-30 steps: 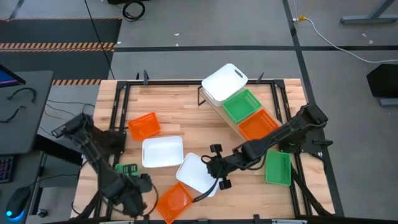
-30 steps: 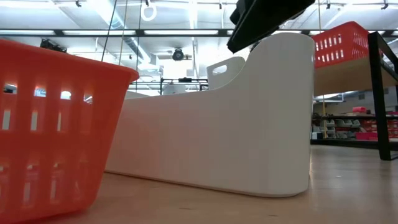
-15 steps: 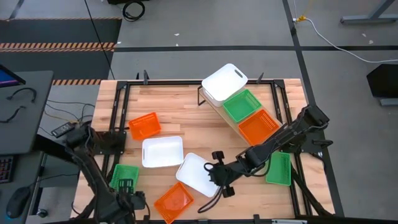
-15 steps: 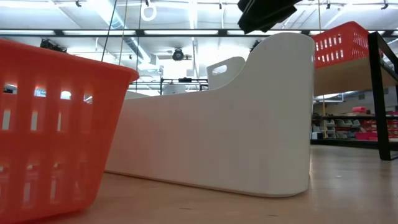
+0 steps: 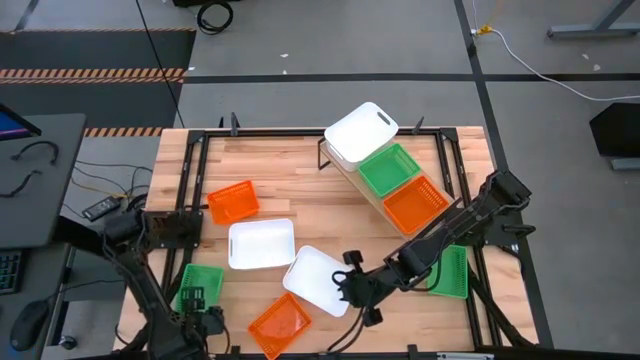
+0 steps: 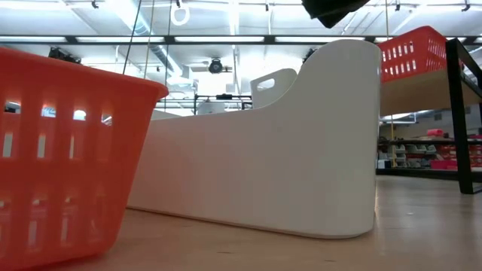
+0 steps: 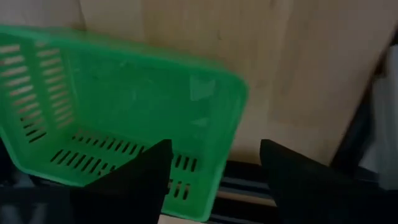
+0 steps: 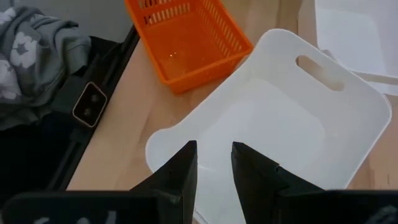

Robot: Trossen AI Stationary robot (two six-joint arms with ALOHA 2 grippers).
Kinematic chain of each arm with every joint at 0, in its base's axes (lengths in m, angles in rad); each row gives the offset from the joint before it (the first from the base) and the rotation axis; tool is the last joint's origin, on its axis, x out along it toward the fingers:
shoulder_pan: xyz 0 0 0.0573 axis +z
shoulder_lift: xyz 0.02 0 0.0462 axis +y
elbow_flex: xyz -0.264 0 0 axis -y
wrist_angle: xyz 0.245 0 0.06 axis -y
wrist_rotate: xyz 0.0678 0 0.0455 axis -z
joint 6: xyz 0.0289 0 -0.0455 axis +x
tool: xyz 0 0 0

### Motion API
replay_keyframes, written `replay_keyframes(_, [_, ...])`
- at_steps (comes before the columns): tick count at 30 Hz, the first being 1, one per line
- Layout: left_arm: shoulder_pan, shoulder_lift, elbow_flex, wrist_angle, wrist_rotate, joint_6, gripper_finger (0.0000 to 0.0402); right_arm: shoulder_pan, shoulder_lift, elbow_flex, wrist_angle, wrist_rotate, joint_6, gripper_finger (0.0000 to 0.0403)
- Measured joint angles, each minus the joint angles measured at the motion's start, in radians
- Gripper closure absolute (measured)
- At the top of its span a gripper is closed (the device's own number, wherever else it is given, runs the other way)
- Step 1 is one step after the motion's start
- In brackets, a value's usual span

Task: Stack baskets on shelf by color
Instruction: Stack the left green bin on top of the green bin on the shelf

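High view puts the shelf [image 5: 352,170] slanting across the far right of the bench [image 5: 300,165], carrying a white basket [image 5: 361,131], a green basket [image 5: 390,168] and an orange basket [image 5: 414,204] in a row. Loose on the bench lie a small orange basket [image 5: 232,201], a white tray [image 5: 261,243], a second white basket [image 5: 319,280], an orange mesh basket [image 5: 279,323] at the near edge, a green basket at the left [image 5: 200,284] and a green basket at the right [image 5: 449,270].

Left end effector [image 7: 214,165] hangs over the near rim of the left green basket [image 7: 118,118], fingers spread wide, holding nothing. Right end effector [image 8: 214,158] sits at the near rim of the second white basket [image 8: 280,118]; its fingers stand a little apart, and whether they pinch that rim is hard to judge from here. Low view shows a white basket wall [image 6: 263,165] and an orange one [image 6: 68,150] close up.
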Motion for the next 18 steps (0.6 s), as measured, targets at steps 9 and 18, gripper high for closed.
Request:
replay_keyframes(9, [-0.005, 0.0, -0.193, 0.303, 0.02, -0.039, 0.0283, -0.001, 0.0, 0.0, 0.003, -0.001, 0.0, 0.0298])
replay_keyframes(18, [0.063, -0.013, -0.139, 0.205, 0.083, 0.062, 0.0395, 0.003, 0.0, 0.0, 0.001, -0.002, -0.008, 0.0298])
